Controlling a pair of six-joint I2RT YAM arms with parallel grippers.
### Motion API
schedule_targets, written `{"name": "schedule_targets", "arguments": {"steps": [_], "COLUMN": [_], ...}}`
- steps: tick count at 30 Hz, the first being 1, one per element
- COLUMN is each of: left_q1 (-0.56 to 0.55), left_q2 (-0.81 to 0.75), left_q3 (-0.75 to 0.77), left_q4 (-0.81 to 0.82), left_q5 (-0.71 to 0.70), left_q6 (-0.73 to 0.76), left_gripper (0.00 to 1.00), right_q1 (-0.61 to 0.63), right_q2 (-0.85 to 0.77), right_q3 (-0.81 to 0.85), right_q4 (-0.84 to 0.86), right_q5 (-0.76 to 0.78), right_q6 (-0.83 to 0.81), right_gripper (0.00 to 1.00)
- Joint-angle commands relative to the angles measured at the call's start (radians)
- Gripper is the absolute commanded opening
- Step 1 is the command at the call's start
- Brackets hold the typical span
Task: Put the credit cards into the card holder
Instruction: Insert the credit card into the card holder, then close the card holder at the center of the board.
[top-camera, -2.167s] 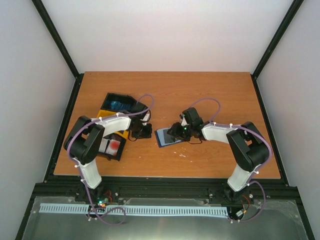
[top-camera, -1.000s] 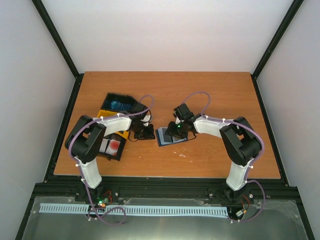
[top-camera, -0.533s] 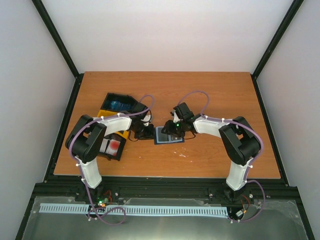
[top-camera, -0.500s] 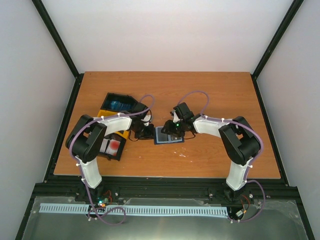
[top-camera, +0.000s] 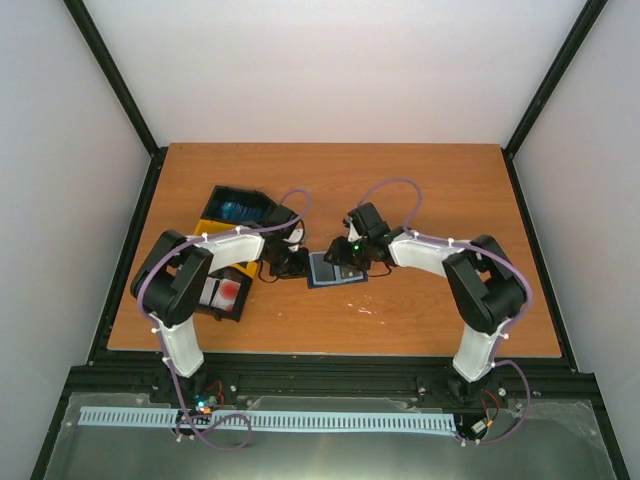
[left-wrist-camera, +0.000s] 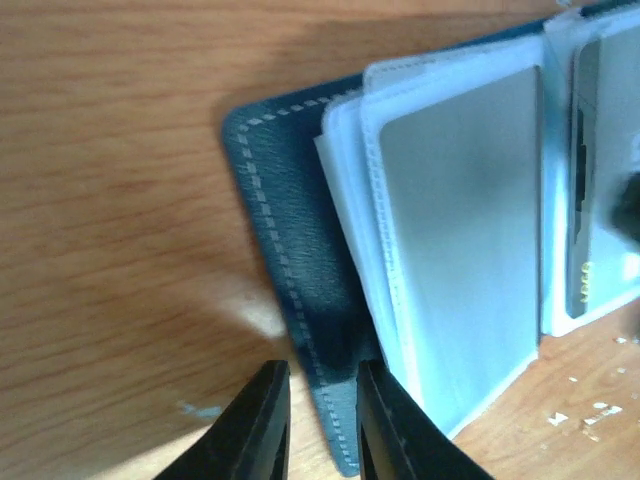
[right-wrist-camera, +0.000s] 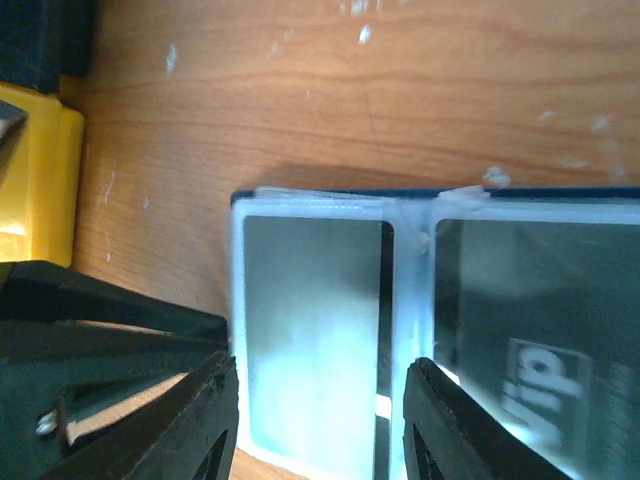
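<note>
Straddling the card holder (right-wrist-camera: 330, 300), right gripper (right-wrist-camera: 322, 368) is partly open; left gripper (left-wrist-camera: 322, 372) stands barely parted at its edge.

card holder (left-wrist-camera: 290, 260) navy, pale stitching | tray (right-wrist-camera: 40, 185) black-yellow | table (top-camera: 420, 190) woodgrain orange

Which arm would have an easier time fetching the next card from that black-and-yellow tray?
Probably the left. The tray sits on its side of the table, right beside the left arm. The right arm reaches over the open card holder, farther from the tray, with the left arm in between.
</note>
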Motion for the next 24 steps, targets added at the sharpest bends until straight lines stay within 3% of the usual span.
{"name": "schedule_targets", "arguments": {"steps": [1,7,11,18,24], "left_q1": [-0.001,0.0,0.011,0.016,0.027], "left_q2": [-0.077,-0.191,-0.2,-0.16,-0.114], "left_q3": [-0.02,-0.104,-0.136,-0.183,-0.15], "left_q4": [0.028,0.152,0.215,0.279,0.173], "left_q5": [-0.083,-0.099,-0.041,0.061,0.075], "left_q6": [-0.003,-0.084,-0.153,-0.223,-0.286], "left_gripper": [0.23,0.38,0.57,0.71,0.77], "right_q1": [0.0,-0.005,-0.025,-0.079,-0.078], "right_q2": [-0.159,-0.255,-0.219,-0.175,-0.113], "right_q3": [0.029,0.004,0.011,0.001,-0.014], "right_q4": [-0.114,-0.298,-0.42,-0.43,-0.444], "right_q5": [0.161,0.461,0.564,0.479,0.426], "right_q6": [-0.042,-0.086,-0.124,-0.148,-0.162], "right_gripper": [0.46,0.47,0.41,0.36,0.34]}}
